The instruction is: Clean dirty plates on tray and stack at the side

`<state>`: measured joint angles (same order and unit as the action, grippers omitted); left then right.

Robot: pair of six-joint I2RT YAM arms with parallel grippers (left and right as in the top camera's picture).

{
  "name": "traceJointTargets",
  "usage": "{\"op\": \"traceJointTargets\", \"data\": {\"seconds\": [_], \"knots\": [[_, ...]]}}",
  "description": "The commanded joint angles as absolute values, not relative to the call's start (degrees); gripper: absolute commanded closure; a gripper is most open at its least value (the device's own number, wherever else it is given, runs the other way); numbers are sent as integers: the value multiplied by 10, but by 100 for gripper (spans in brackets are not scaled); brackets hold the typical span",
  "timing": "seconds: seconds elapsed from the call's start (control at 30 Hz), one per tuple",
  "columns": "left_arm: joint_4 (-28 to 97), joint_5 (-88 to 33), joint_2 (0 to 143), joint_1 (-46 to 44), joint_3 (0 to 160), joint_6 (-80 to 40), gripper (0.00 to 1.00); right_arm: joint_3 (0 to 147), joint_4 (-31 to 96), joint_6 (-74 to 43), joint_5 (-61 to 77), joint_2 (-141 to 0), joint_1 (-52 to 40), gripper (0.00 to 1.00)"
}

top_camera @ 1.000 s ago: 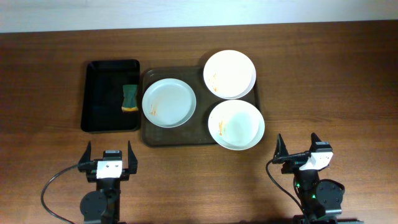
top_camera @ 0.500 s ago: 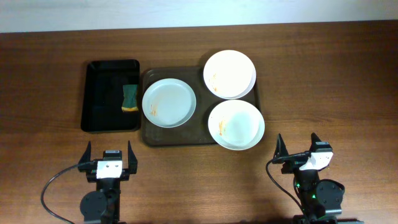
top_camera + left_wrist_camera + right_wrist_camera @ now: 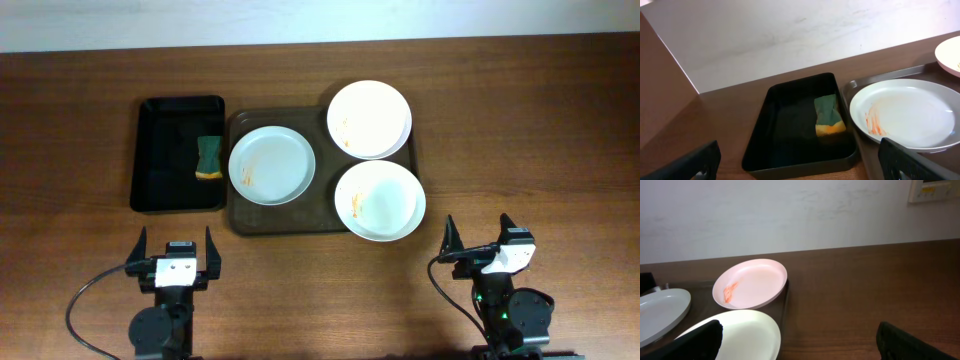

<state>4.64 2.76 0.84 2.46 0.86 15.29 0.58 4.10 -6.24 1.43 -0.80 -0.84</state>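
Three round white plates lie on the dark brown tray point(image 3: 322, 216): one at its left point(image 3: 272, 165), one at the back right point(image 3: 369, 119), one at the front right point(image 3: 380, 200). Each carries small orange smears. The left wrist view shows the left plate point(image 3: 907, 114) and its smear; the right wrist view shows the front plate point(image 3: 740, 335) and the back plate point(image 3: 750, 283). My left gripper point(image 3: 177, 252) stands open near the table's front edge, left of the tray. My right gripper point(image 3: 480, 238) stands open at the front right, nothing between its fingers.
A black rectangular bin point(image 3: 179, 153) sits left of the tray, holding a green and yellow sponge point(image 3: 209, 157), also seen in the left wrist view as the sponge point(image 3: 828, 115). Bare wooden table point(image 3: 520, 140) stretches right of the tray. A pale wall stands behind the table.
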Motion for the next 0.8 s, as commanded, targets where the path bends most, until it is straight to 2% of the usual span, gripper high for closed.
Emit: {"op": "traceJointTargets", "data": {"seconds": [0.0, 0.6, 0.77], "knots": [[43, 31, 3, 29, 5, 160, 1, 3, 38, -64, 20, -2, -7, 2], [43, 41, 3, 29, 5, 160, 1, 3, 40, -64, 20, -2, -7, 2], [27, -16, 3, 29, 5, 160, 1, 3, 41, -64, 20, -2, -7, 2]]}}
